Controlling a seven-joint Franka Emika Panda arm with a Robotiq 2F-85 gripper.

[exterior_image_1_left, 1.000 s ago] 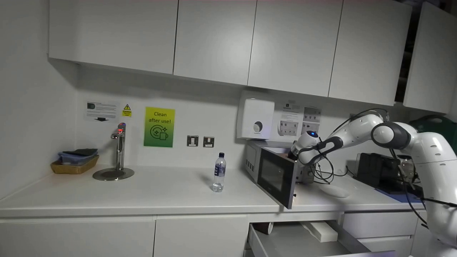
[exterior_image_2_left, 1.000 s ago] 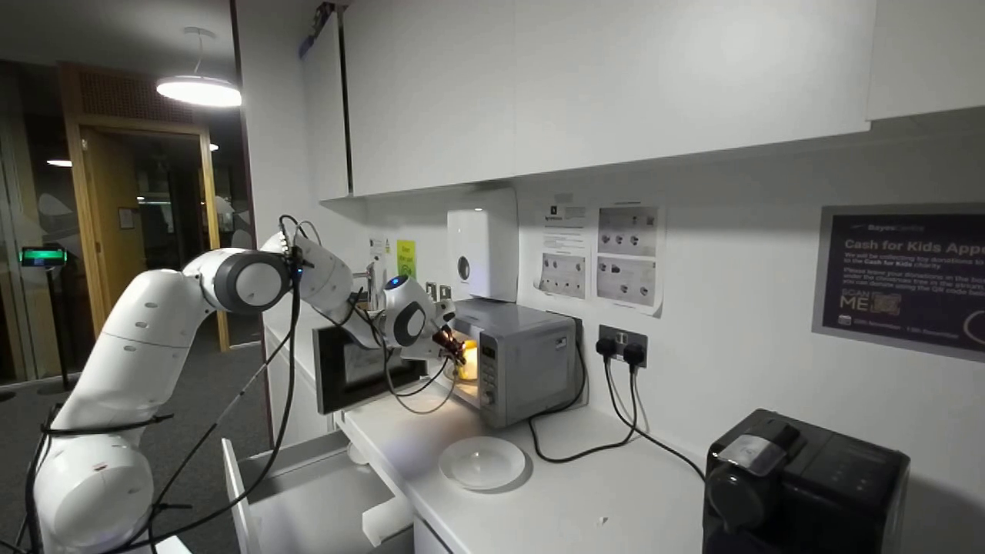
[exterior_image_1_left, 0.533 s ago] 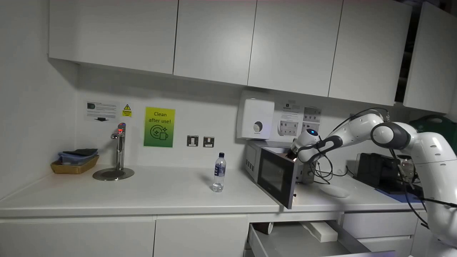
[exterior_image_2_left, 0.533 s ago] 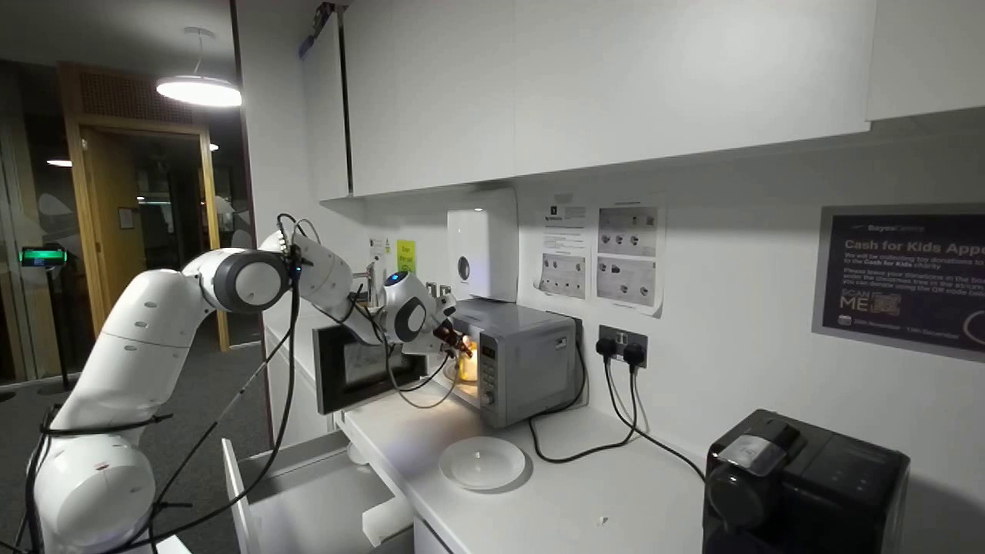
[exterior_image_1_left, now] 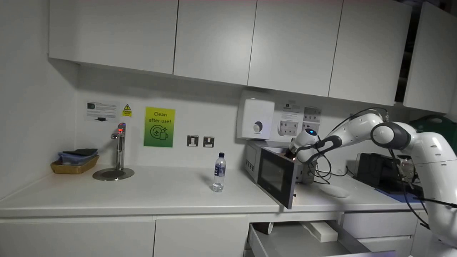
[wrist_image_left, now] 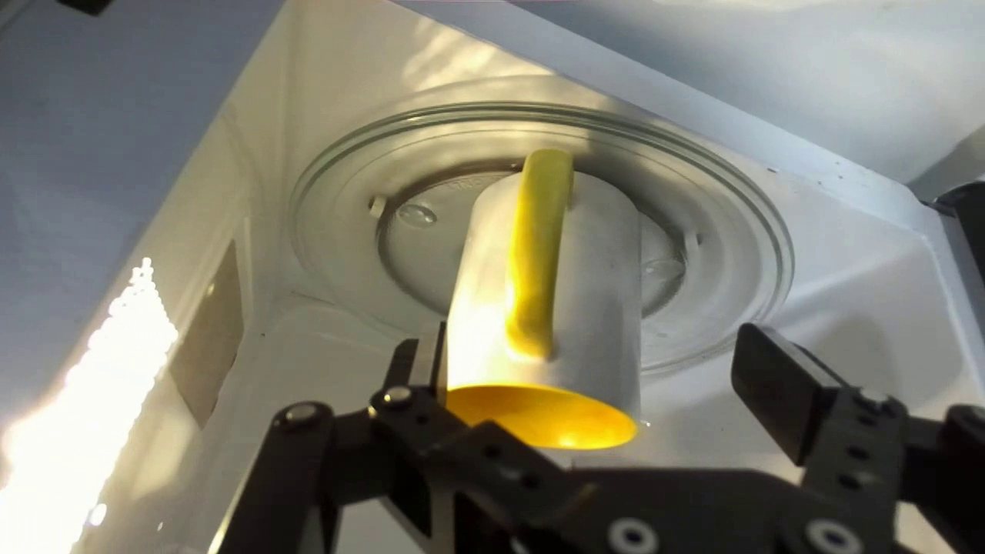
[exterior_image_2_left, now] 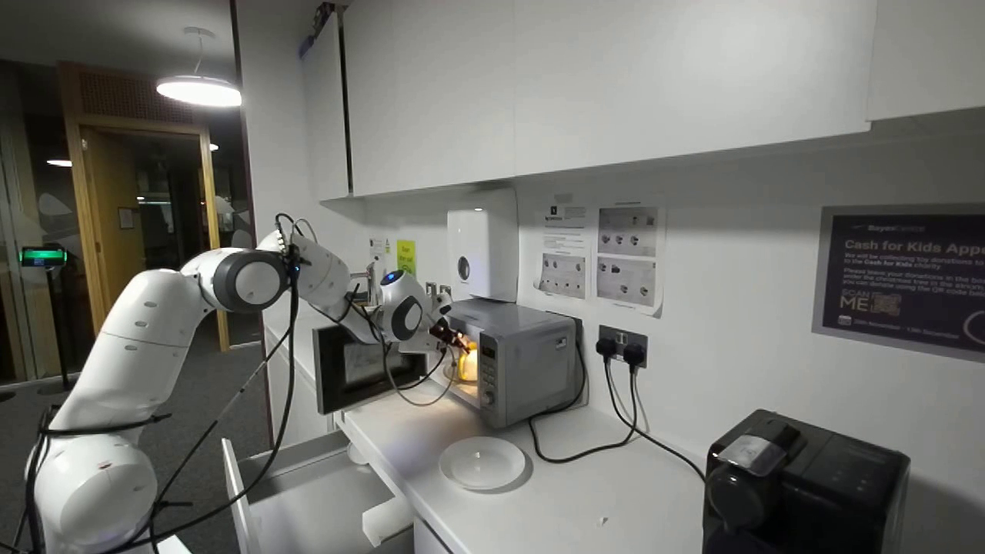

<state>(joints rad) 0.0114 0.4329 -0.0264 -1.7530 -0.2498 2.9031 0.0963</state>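
Inside microwave (exterior_image_2_left: 531,362), mug (wrist_image_left: 600,277) upright on turntable (wrist_image_left: 731,254); gripper (wrist_image_left: 591,346) spread wide, contact w/ mug unclear. Plate (exterior_image_1_left: 334,191) on ctr. (exterior_image_1_left: 142,192), right in an exterior view.

Mug (wrist_image_left: 596,292) smooth, softly glossy; turntable (wrist_image_left: 731,238) clear glass.

The mug (wrist_image_left: 596,300) stands on the turntable (wrist_image_left: 716,208) inside the microwave (exterior_image_2_left: 531,369). In an exterior view, the worktop (exterior_image_1_left: 164,194) holds a bottle (exterior_image_1_left: 219,175) left and a plate (exterior_image_1_left: 335,191) right of the microwave.
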